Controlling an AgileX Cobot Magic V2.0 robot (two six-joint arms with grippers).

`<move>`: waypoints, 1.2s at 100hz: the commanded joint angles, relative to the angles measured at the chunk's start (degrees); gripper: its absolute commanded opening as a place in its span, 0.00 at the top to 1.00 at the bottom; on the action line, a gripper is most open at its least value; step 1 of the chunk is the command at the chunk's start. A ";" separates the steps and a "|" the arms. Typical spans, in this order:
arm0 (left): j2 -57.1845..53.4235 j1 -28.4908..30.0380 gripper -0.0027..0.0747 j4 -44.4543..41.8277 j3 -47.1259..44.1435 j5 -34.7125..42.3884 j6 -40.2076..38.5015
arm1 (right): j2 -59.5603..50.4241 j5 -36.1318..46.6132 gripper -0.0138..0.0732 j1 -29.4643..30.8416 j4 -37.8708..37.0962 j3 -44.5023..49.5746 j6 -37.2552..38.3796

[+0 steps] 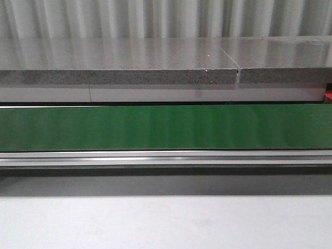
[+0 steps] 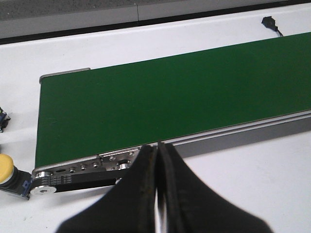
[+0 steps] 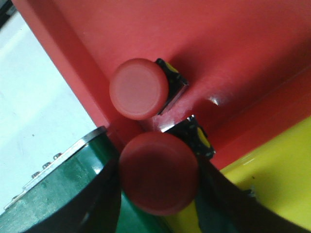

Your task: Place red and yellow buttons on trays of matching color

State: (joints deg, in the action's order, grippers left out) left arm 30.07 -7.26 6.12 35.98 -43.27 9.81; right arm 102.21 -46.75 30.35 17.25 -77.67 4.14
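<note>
In the right wrist view, my right gripper (image 3: 158,196) is shut on a red button (image 3: 159,172), its black fingers either side of the cap. It hangs over the corner where the red tray (image 3: 233,43) meets the yellow tray (image 3: 277,174). A second red button (image 3: 138,88) lies tilted in the red tray, close beside the held one. In the left wrist view, my left gripper (image 2: 159,150) is shut on nothing above the white table. A yellow button (image 2: 6,167) sits at the picture's edge by the belt's end roller.
The green conveyor belt (image 2: 170,97) runs across the table and fills the middle of the front view (image 1: 166,127); its end also shows under the right gripper (image 3: 58,189). A small black connector (image 2: 269,22) lies beyond the belt. A grey stone ledge (image 1: 119,67) stands behind.
</note>
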 commanded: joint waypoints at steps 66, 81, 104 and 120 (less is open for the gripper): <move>0.22 -0.40 0.99 0.95 1.63 3.80 -0.05 | 2.12 4.70 0.78 0.24 2.39 -1.12 0.05; 0.22 -0.40 0.99 0.95 1.63 3.80 -0.05 | 2.60 4.70 0.77 0.24 2.39 -1.12 -0.50; 0.22 -0.40 0.99 0.95 1.63 3.80 -0.05 | 2.60 4.17 0.35 0.24 3.69 -1.12 -1.60; 0.22 -0.40 0.99 0.95 1.63 3.80 -0.05 | 2.11 4.23 0.26 0.24 3.70 -1.12 -1.76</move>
State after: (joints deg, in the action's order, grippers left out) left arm 30.07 -7.26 6.12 35.98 -43.27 9.81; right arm 107.67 -43.65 30.35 19.64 -77.67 3.23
